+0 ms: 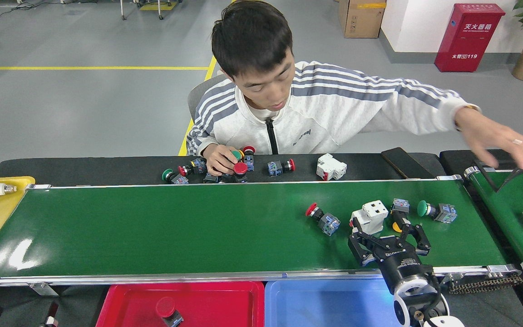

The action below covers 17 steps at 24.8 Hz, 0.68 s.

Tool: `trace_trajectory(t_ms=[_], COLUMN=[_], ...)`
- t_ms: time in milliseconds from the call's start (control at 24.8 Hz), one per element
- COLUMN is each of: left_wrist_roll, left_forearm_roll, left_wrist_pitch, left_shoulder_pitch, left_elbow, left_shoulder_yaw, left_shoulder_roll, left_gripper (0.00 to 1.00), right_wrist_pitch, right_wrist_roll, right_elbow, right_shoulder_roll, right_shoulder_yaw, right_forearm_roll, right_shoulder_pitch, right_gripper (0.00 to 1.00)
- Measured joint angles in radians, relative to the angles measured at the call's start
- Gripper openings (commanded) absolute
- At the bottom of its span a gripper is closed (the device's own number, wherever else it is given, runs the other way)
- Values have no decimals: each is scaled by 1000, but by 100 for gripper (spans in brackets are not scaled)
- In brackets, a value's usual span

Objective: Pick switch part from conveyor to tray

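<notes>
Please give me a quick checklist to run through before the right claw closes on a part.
1. Right claw open: ok.
2. White part between its fingers: cannot tell; left finger near it, yellow button also close.
3. Blue tray free for the drop: ok.
4. Person's hand away from the claw: ok, over the side belt.
5. Red button apart from the claw: ok.
6. Left claw: not in view.

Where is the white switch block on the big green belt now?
In the head view, the white switch block sits right of centre on the conveyor, between the red push button and the yellow push button.
</notes>
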Motion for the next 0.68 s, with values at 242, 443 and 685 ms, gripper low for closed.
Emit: trace_trajectory(t_ms=[242,443,685], left_wrist_roll=[0,0,0], left_forearm_roll=[0,0,0], left_wrist_pitch=[0,0,0], left_shoulder_pitch=[0,0,1], left_elbow=[0,1,1], left_shoulder_yaw=[0,0,0], left_shoulder_roll=[0,0,0], left_gripper=[100,100,100], right_wrist_pitch=[5,-3,-5], right_wrist_roll=[4,5,11], right_elbow=[136,146,108], right_shoulder_roll=[40,31,30], right_shoulder_yaw=[43,98,101], right_forearm_roll=[-3,-10,-12], right_shoulder_pitch=[-91,-99,-93], right_gripper=[58,9,1])
